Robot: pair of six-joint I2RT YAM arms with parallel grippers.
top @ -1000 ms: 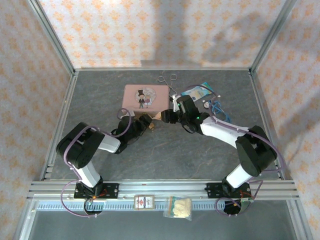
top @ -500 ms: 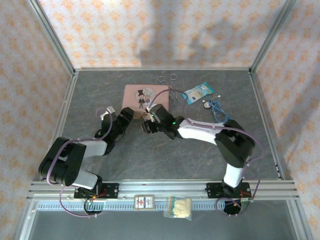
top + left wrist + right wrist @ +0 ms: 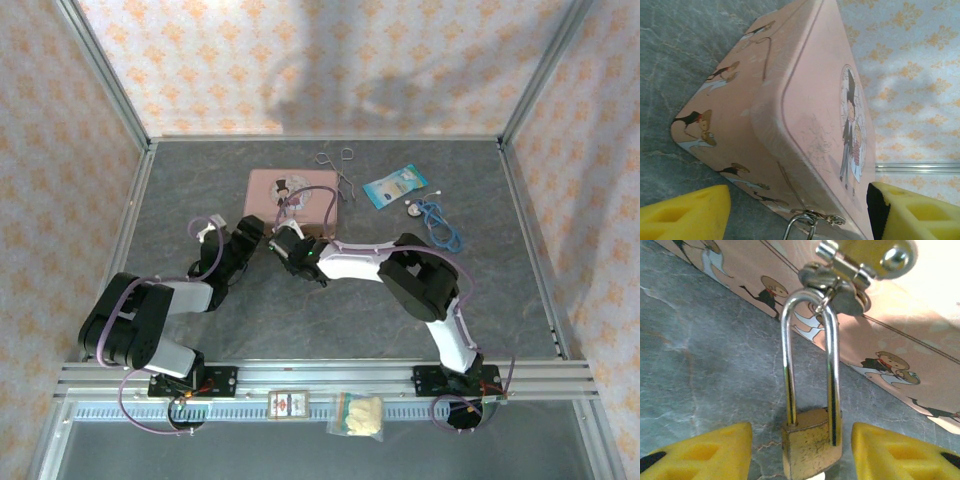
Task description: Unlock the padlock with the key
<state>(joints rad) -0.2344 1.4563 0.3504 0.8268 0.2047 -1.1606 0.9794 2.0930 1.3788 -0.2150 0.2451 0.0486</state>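
Top external: I have both arms reaching in to the near side of the pink tin on the grey table. My left gripper sits off the tin's near left corner, and the right gripper is just beside it at the tin's near wall.

Left wrist: the yellow fingertips stand wide apart and grip nothing. The tin's corner looms ahead between them. A silver shackle peeks up at the bottom edge, under the tin's hasp.

Right wrist: the brass padlock hangs by its shackle from the hasp on the tin's wall, its body down near the table. My right jaws are apart, one finger on each side of the lock body, with a gap showing on both sides.
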